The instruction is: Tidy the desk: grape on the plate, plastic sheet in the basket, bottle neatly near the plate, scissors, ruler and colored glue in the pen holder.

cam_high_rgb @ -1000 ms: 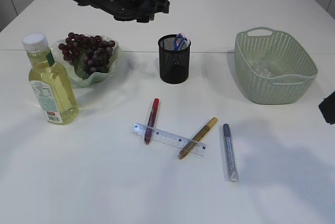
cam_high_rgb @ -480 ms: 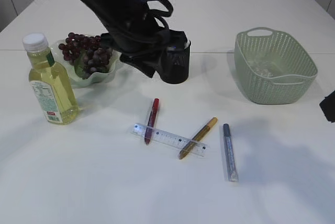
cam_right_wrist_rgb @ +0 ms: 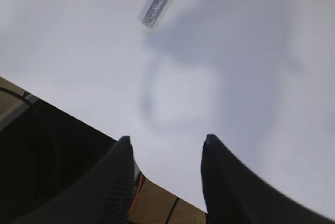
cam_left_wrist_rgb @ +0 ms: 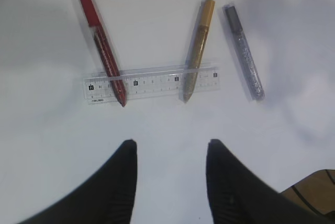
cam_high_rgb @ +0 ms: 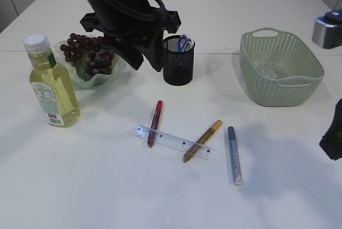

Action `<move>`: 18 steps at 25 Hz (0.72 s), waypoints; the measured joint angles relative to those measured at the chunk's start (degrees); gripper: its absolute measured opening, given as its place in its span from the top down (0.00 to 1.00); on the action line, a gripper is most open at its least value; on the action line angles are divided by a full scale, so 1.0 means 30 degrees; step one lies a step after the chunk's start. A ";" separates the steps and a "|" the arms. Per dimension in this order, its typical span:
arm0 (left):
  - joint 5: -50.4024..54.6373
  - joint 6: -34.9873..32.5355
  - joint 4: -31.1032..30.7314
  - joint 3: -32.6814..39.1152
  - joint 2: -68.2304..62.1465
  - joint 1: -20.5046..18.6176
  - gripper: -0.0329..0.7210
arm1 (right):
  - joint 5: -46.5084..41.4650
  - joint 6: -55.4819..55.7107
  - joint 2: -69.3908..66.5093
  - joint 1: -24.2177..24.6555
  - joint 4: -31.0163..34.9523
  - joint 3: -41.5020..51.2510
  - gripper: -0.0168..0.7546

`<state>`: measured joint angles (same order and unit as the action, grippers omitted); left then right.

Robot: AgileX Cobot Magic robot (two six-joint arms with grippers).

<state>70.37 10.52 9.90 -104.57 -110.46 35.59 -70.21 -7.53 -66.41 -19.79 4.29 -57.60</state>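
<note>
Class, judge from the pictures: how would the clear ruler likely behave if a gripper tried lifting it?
The ruler lies flat, so it is probably hard to pinch. The red glue pen and gold glue pen lie under it and would likely stay on the table.

Bare table [cam_high_rgb: 107,186] in front of the ruler [cam_high_rgb: 172,142], three glue pens crowding it, cup [cam_high_rgb: 178,60] behind it

Red glue pen [cam_high_rgb: 154,123] and gold glue pen [cam_high_rgb: 202,140] lie under the ruler [cam_high_rgb: 172,142].
</note>
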 joint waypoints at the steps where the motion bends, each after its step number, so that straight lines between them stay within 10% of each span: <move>1: 0.0081 0.0000 0.0028 0.0000 0.0148 0.0000 0.53 | -0.0031 -0.0266 -0.0308 0.0000 0.0138 0.0000 0.53; 18: 0.0274 0.1687 -0.1613 0.3985 0.6825 0.0478 0.53 | 0.0452 -0.3117 -0.5672 -0.1284 0.2127 -0.4966 0.53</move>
<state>71.19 15.58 5.06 -92.61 -89.98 37.02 -68.85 -16.88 -83.43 -23.64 10.67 -72.50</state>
